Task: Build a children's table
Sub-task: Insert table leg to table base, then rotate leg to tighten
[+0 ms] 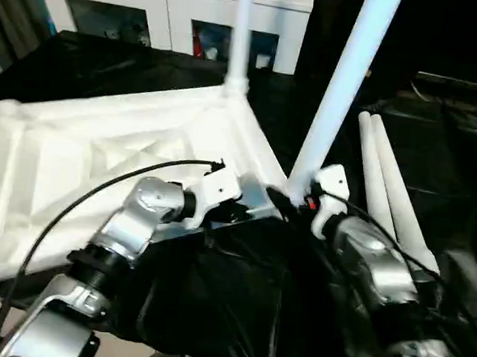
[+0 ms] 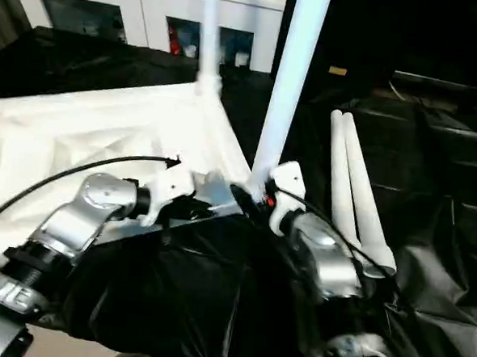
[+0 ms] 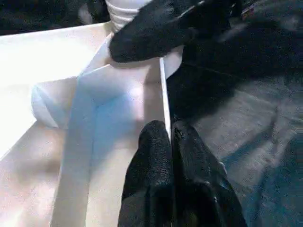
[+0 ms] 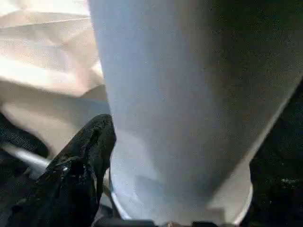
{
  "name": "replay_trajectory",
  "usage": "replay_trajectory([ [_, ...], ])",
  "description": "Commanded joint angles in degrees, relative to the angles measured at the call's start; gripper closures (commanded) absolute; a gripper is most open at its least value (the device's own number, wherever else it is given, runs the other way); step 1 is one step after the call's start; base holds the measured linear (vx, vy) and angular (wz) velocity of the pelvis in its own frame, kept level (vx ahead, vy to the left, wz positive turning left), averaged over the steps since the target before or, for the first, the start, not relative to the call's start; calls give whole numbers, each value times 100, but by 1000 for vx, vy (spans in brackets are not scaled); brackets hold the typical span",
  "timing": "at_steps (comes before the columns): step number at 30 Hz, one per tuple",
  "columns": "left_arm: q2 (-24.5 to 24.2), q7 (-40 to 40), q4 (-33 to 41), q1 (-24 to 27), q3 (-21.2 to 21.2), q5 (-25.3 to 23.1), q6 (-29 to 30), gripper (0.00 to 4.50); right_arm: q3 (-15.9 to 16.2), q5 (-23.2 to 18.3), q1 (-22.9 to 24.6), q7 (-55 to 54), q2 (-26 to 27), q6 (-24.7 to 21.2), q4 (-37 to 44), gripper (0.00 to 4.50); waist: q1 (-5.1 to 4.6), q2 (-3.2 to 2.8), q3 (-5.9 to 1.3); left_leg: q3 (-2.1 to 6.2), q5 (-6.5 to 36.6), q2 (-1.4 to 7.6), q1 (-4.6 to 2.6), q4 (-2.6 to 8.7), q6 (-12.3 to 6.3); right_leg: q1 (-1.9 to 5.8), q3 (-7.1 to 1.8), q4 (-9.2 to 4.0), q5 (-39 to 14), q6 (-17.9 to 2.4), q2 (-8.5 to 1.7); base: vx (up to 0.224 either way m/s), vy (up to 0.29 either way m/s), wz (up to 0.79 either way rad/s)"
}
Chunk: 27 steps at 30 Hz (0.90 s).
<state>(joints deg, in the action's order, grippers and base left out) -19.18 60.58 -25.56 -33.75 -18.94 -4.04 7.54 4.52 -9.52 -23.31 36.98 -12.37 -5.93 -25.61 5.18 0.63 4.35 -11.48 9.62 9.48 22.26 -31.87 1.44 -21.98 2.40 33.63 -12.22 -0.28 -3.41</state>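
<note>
Left gripper (image 3: pixel 171 142), fingers pressed together, pinches the thin raised rim of the upturned tabletop (image 1: pixel 102 150) at its near edge. Right gripper (image 1: pixel 302 200) stands with its jaws apart around the base of a leg (image 1: pixel 341 92) seated in the near corner socket; a second leg (image 1: pixel 241 33) rises from the far corner, and two spare legs (image 1: pixel 388 188) lie beside the tabletop on black sheeting (image 1: pixel 215 298)

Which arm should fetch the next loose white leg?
Right, probably. The two loose white tubular legs lie on the black cloth just beyond the right gripper, while the left gripper pinches the white tabletop's rim.
</note>
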Motion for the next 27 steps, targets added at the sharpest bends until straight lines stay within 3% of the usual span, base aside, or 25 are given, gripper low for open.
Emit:
replay_trajectory([
  [1,-13,329,-136,-13,-222,30,-224,450,128,-138,89,510,-151,6,286,90,-16,-53,-326,183,971,471,-202,341,-321,195,-281,-283,118,-1450,-548,0,0,0],
  [7,-157,843,-352,-38,-220,176,-520,450,292,-260,289,1357,-632,101,702,90,6,-55,-316,175,1009,466,-181,316,-305,203,-290,-269,-53,-1495,-566,0,0,0],
  [14,-276,1207,-578,-59,-265,218,-804,450,461,-361,522,2046,-981,111,1069,90,50,-72,-321,178,898,472,-169,288,-453,201,-263,-245,31,-1598,-567,0,0,0],
  [15,-284,1255,-617,-66,-268,217,-854,450,469,-365,535,2108,-1005,125,1088,118,51,-74,-319,176,937,468,-169,286,-437,196,-264,-250,-42,-1612,-563,0,0,0],
  [22,-337,1440,-833,-120,-274,188,-1050,450,591,-399,593,2429,-1116,17,1182,170,89,-77,-329,178,887,471,-171,275,-445,203,-257,-222,68,-1634,-566,0,0,0],
  [27,-361,1528,-917,-125,-261,176,-1113,450,644,-421,659,2511,-1095,-50,1184,181,112,-69,-332,176,843,466,-172,265,-454,204,-257,-219,48,-1639,-563,0,0,0],
])
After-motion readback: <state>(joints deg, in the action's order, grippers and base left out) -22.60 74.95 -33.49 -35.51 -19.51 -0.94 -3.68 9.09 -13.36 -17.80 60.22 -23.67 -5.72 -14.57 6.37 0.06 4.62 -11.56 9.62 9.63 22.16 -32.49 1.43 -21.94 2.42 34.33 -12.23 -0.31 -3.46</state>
